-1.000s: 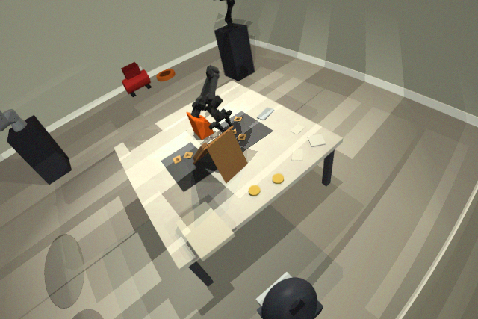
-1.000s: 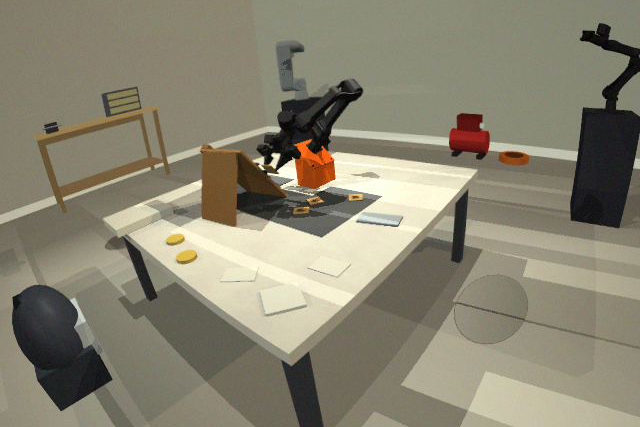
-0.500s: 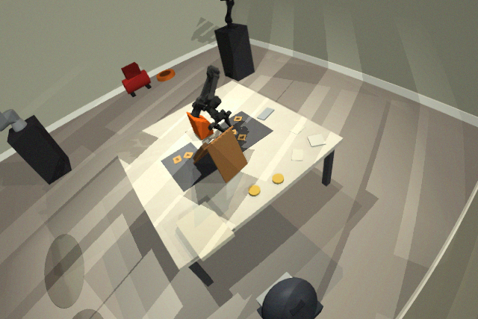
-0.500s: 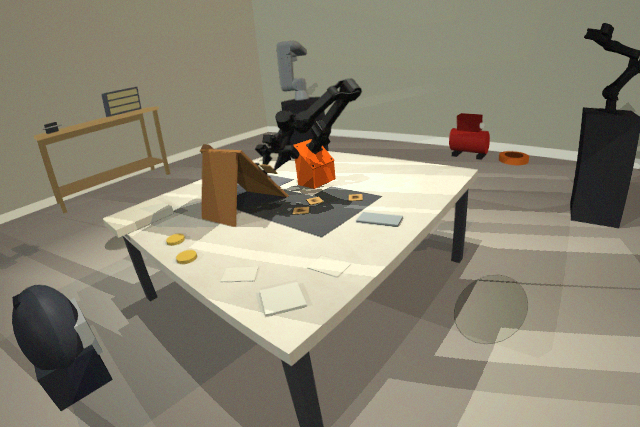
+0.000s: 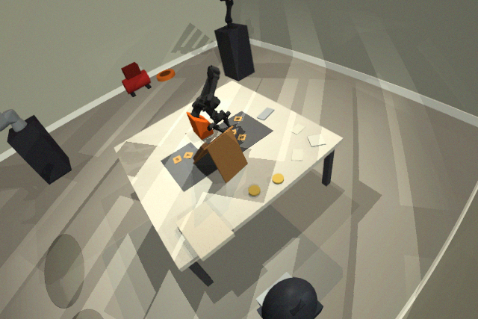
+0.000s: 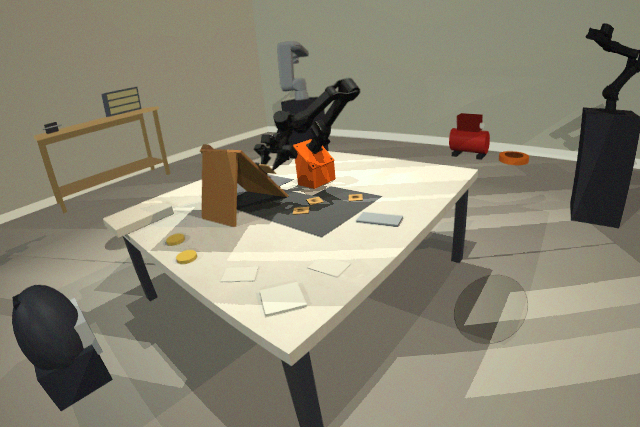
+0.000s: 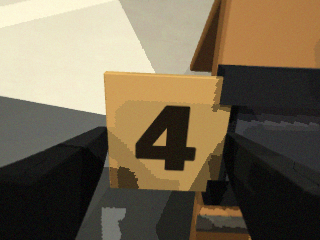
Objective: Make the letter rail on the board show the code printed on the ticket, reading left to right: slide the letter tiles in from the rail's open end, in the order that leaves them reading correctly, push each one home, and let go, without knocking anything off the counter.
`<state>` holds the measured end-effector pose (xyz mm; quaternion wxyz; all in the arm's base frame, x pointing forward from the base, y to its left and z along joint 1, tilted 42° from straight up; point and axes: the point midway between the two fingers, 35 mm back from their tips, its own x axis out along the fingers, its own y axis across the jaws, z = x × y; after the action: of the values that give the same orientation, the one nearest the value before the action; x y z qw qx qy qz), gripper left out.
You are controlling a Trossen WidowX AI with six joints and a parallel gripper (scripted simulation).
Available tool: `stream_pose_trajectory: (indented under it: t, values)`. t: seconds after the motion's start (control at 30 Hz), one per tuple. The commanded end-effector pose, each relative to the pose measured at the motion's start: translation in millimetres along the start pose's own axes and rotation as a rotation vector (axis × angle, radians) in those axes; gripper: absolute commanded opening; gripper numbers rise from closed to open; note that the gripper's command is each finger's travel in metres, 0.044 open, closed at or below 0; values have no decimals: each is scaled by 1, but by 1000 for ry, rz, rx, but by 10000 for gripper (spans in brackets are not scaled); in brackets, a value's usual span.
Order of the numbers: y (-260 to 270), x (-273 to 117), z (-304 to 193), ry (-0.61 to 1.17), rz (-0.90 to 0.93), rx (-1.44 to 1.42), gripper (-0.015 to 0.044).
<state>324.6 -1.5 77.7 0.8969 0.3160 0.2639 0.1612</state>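
A: State of the jaws (image 5: 222,128) (image 6: 269,168)?
B: Partly open, clamped on the tile marked 4 (image 7: 165,132).
A: Board (image 5: 228,155) (image 6: 219,187) (image 7: 270,32)?
B: Standing on the tabletop (image 5: 154,176) (image 6: 289,241); exterior view: left of the orange block (image 6: 315,171), tile near its sloping face.

Greenish-grey walls, pale skirting; streaks of light across floor; wooden side table (image 6: 98,123).
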Motion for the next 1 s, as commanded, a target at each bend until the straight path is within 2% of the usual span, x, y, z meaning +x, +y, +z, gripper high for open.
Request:
stream_pose_trajectory:
  t: [0.0,0.97]
  values:
    - [-2,1,-1,3,3,-1,0]
    - [-17,0,-1,3,2,-2,0]
